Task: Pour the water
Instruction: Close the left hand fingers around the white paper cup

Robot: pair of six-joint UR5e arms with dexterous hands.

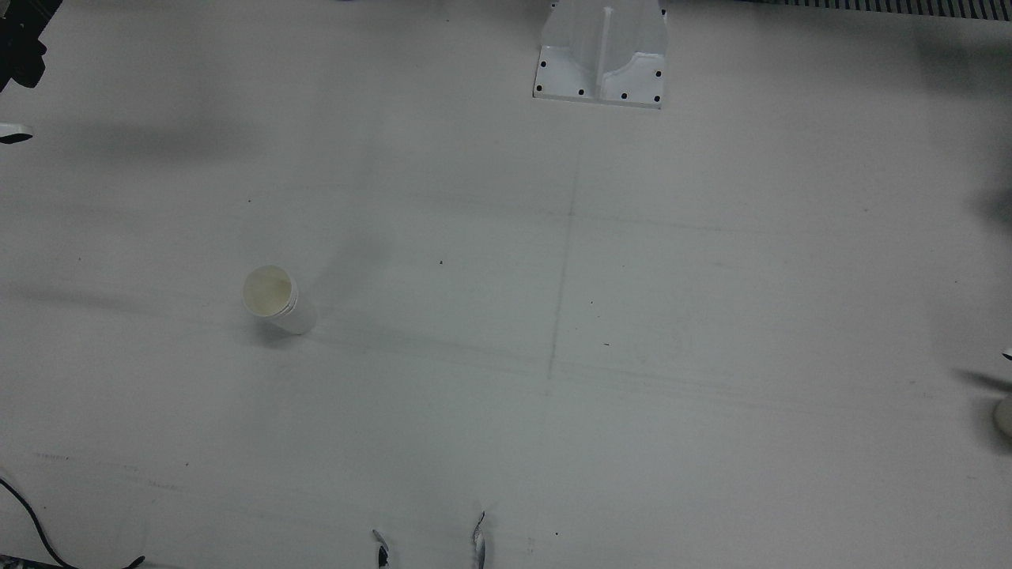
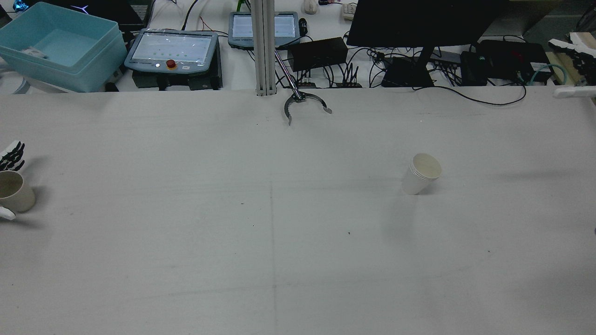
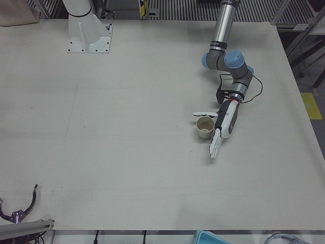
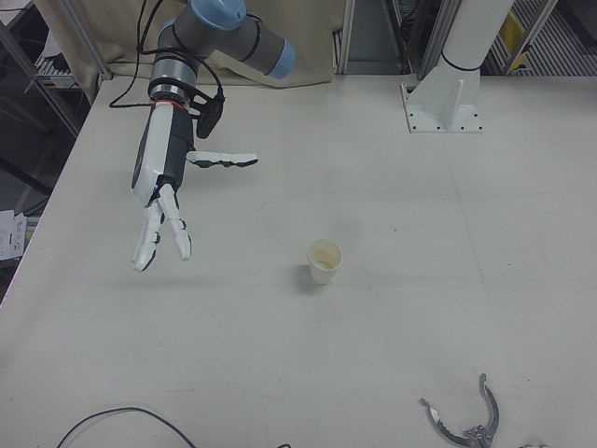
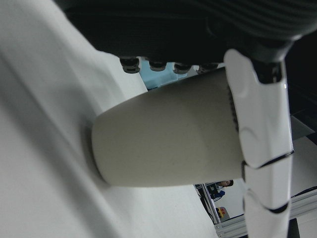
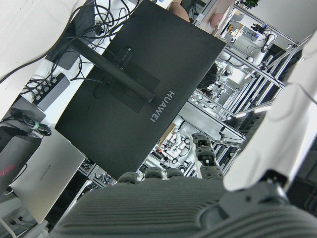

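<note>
while the beige cup (image 3: pixel 205 127) stands upright on the table (image 3: pixel 127 152) near its left edge, the left hand (image 3: pixel 223 127) rests just beside it — fingers (image 3: pixel 215 146) stretched out straight and the thumb spread on the cup's far side, not closed on it. farther across, a white paper cup (image 4: pixel 324 260) stands alone on the right half. the right hand (image 4: pixel 160 201) hovers well apart from it, fingers spread — holding nothing.

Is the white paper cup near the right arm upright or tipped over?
Upright. The paper cup stands on its base on the table, its open rim facing up; the right hand is well clear of it.
</note>
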